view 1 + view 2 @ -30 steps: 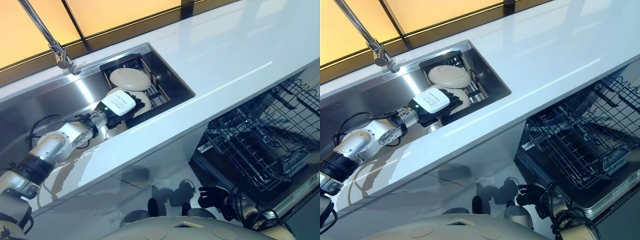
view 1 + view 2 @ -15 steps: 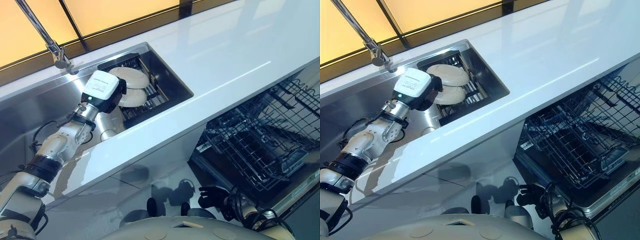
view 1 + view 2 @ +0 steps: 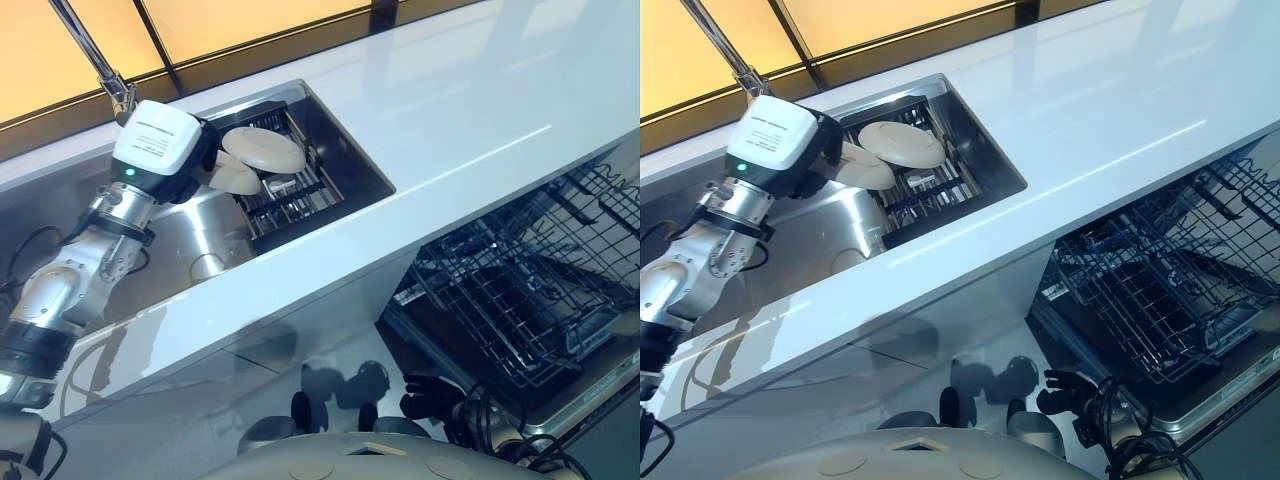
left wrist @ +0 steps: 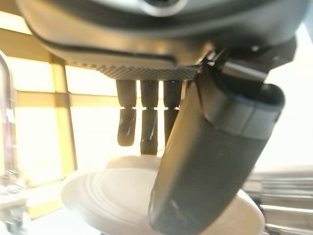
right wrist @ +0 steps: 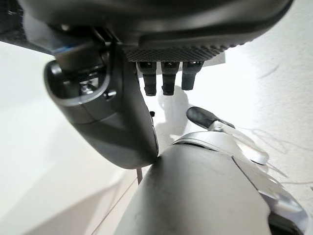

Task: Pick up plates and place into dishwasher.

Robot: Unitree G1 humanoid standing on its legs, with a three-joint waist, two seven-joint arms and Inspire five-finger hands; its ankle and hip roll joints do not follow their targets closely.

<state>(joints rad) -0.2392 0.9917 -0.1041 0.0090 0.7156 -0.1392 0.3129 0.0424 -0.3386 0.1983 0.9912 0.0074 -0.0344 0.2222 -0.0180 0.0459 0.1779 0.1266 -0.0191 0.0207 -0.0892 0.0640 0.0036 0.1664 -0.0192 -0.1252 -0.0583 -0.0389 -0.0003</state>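
- Plates are the matter here, but nearest the camera the right hand (image 3: 1065,388) hangs low in front of the cabinet, away from them; in its wrist view its fingers (image 5: 167,78) look open with nothing in them.
- Beside it on the right, the dishwasher rack (image 3: 520,290) stands pulled out below the white surface (image 3: 470,110), its dark wire basket showing no plate.
- Farther back, the steel sink (image 3: 190,225) is let into the surface, with a black dish rack (image 3: 295,195) in its right part.
- Over the sink the left hand (image 3: 190,160) closes beside one cream plate (image 3: 232,178), not holding it; the left wrist view shows the thumb (image 4: 205,161) over the plate's face and the fingers (image 4: 146,122) ending above its rim.
- A second cream plate (image 3: 265,150) lies in the dish rack, just beyond the first one.
- Farthest, the tap (image 3: 95,55) rises at the sink's back edge.
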